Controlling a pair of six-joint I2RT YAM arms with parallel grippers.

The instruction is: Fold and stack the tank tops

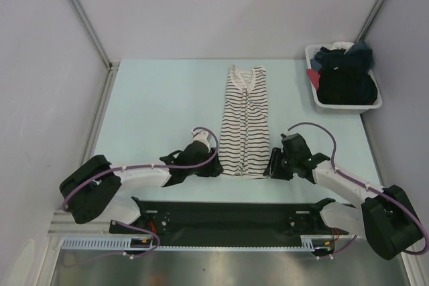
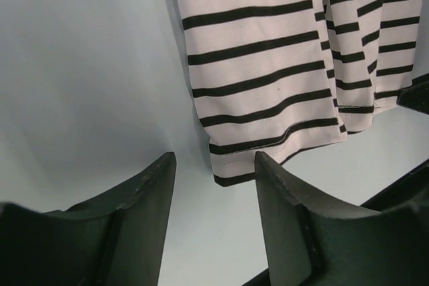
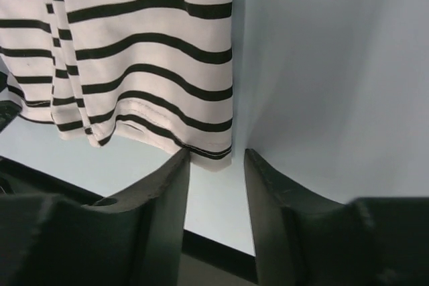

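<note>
Left gripper (image 2: 214,162) and right gripper (image 3: 218,155) stand part-open and empty. Pinch the limp, light striped tank top (image 1: 244,122) at its hem corners.

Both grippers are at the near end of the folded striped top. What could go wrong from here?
1. The near corner of the striped tank top lies between the open left gripper's fingers. Closing now could pinch only the edge, or nothing.
2. The top lies in folded layers. The right gripper, with the corner beside one finger, might catch a single layer, so the fold opens when lifted.
3. Uneven grips could skew the next fold.
</note>
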